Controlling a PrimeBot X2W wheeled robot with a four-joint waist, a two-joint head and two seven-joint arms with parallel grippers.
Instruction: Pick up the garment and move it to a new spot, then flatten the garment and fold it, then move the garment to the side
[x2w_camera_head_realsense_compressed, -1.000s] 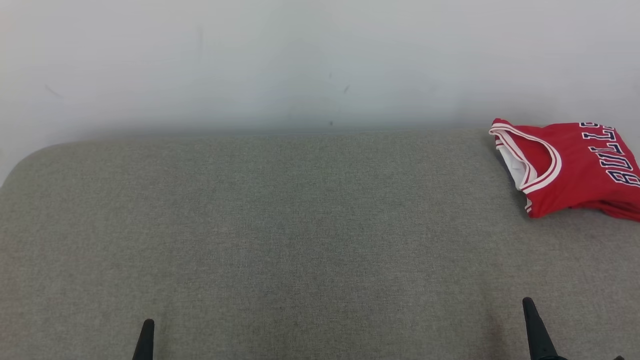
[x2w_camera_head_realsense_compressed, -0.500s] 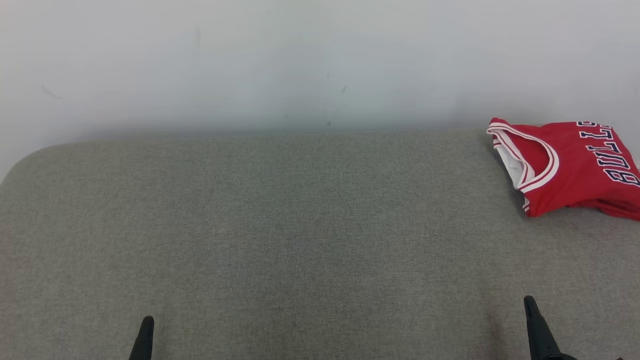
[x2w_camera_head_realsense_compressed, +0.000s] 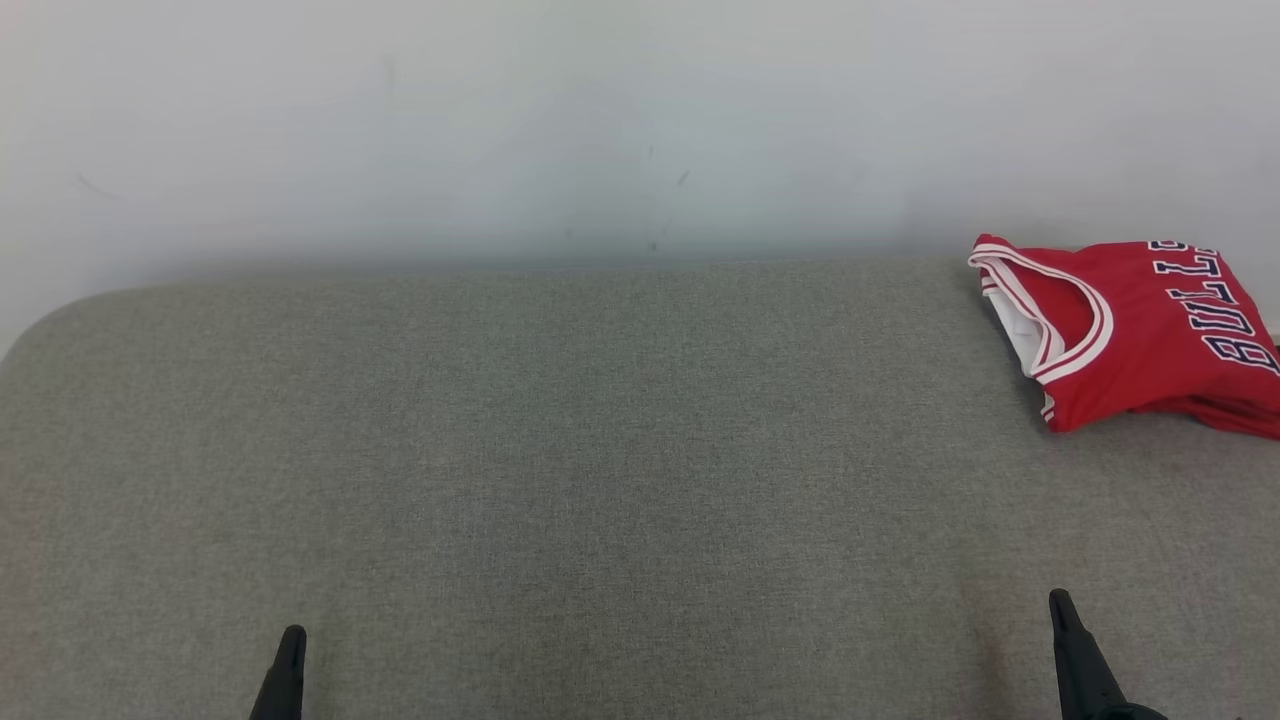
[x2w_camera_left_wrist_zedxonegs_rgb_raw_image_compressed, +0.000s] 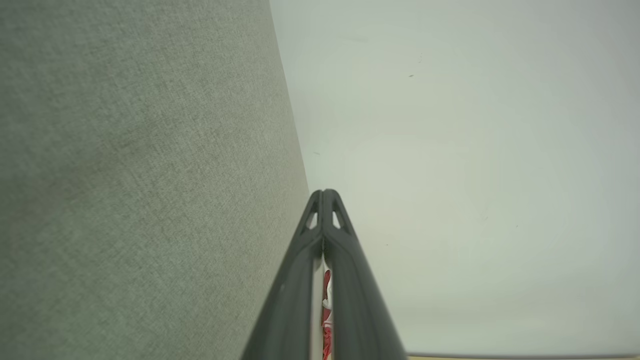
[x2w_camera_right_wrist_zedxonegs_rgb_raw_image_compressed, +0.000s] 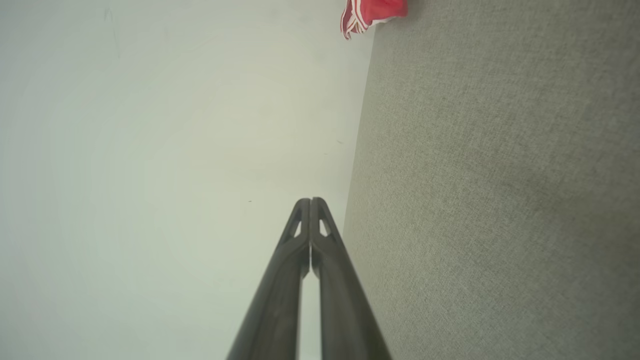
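The garment (x2w_camera_head_realsense_compressed: 1150, 340) is a red jersey with white trim and dark lettering. It lies folded at the far right back of the grey fabric surface (x2w_camera_head_realsense_compressed: 600, 450), close to the wall. My left gripper (x2w_camera_head_realsense_compressed: 292, 635) is at the lower left, shut and empty. My right gripper (x2w_camera_head_realsense_compressed: 1058, 598) is at the lower right, also shut and empty, well in front of the garment. In the right wrist view the garment (x2w_camera_right_wrist_zedxonegs_rgb_raw_image_compressed: 372, 12) sits at the top edge, far beyond the shut gripper (x2w_camera_right_wrist_zedxonegs_rgb_raw_image_compressed: 310, 200). In the left wrist view the gripper (x2w_camera_left_wrist_zedxonegs_rgb_raw_image_compressed: 325, 191) is shut, and a red-and-white sliver of the garment (x2w_camera_left_wrist_zedxonegs_rgb_raw_image_compressed: 326, 300) shows between the fingers lower down.
A pale wall (x2w_camera_head_realsense_compressed: 600, 120) rises straight behind the surface. The surface's back left corner (x2w_camera_head_realsense_compressed: 60, 310) is rounded. Grey fabric stretches wide between the two grippers and to the left of the garment.
The whole head picture has drifted slightly left, so the camera has moved. The garment lies as before and both grippers stay shut.
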